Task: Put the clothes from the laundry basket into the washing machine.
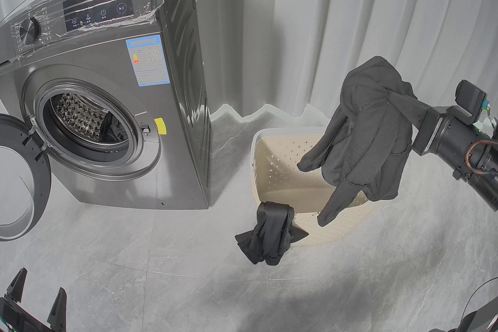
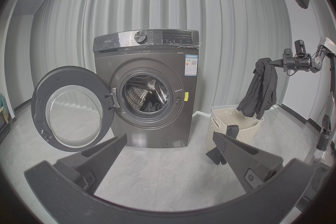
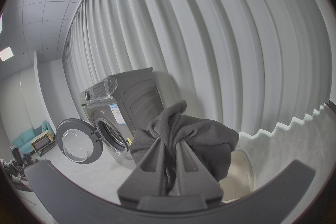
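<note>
My right gripper (image 1: 399, 95) is shut on a dark grey garment (image 1: 365, 141), which hangs in the air above the cream laundry basket (image 1: 275, 162); its sleeves dangle to the basket's rim. The right wrist view has the garment (image 3: 196, 140) bunched between the fingers (image 3: 154, 165). A second dark garment (image 1: 271, 238) is draped over the basket's near rim, down to the floor. The grey washing machine (image 1: 119, 105) stands at the left, its round door (image 1: 21, 177) swung open. Inside the drum (image 2: 148, 93) lies a dark piece of clothing (image 2: 152, 107). My left gripper (image 2: 168, 151) is open, low at the front left, holding nothing.
White curtains (image 1: 337, 11) hang behind the machine and the basket. The floor (image 1: 171, 265) is pale marble tile, bare between the machine and the basket. The open door juts out to the machine's left.
</note>
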You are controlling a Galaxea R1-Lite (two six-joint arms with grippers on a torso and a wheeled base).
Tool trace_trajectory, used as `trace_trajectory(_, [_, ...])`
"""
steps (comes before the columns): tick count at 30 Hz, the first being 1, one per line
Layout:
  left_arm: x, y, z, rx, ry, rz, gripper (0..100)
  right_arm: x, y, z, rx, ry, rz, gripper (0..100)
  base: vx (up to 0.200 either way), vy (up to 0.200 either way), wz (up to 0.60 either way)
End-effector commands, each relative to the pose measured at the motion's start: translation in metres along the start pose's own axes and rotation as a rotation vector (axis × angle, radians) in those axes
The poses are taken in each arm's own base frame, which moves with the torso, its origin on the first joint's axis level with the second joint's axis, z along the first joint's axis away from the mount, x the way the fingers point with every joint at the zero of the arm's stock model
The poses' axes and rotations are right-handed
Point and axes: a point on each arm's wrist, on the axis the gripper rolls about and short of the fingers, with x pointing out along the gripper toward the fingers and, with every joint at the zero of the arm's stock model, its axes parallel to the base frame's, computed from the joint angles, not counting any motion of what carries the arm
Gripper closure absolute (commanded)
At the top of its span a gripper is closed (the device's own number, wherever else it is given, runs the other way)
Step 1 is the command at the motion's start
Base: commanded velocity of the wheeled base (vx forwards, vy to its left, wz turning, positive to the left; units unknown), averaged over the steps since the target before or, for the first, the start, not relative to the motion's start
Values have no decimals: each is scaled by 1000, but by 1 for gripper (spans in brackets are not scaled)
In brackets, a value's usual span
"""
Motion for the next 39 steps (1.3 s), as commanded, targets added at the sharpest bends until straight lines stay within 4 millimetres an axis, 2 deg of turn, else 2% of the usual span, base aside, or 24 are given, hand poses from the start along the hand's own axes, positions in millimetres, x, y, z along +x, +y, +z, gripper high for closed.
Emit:
trace_trajectory(1, [0, 0, -5, -1, 0, 0, 0, -6, -1, 5, 3, -21, 3, 100, 0, 0, 0])
trace_trajectory(9, [0, 0, -5, -1, 1, 0, 0, -7, 1, 4, 8, -18, 14, 100, 0, 0, 0])
trace_trajectory(14, [0, 0, -5, -1, 1, 0, 0, -10, -1, 10, 11, -41, 7, 100, 0, 0, 0])
trace_trajectory(23, [0, 0, -5, -1, 1, -8, 0, -13, -2, 6, 13, -25, 9, 100, 0, 0, 0])
trace_trajectory(35, [0, 0, -5, -18, 0, 1, 0, -12, -16, -19, -2, 58, -52, 100, -200, 0, 0])
trace_trajectory(39, [0, 0, -5, -21, 1, -2, 0, -12, -19, -19, -7, 61, -80, 100, 0, 0, 0])
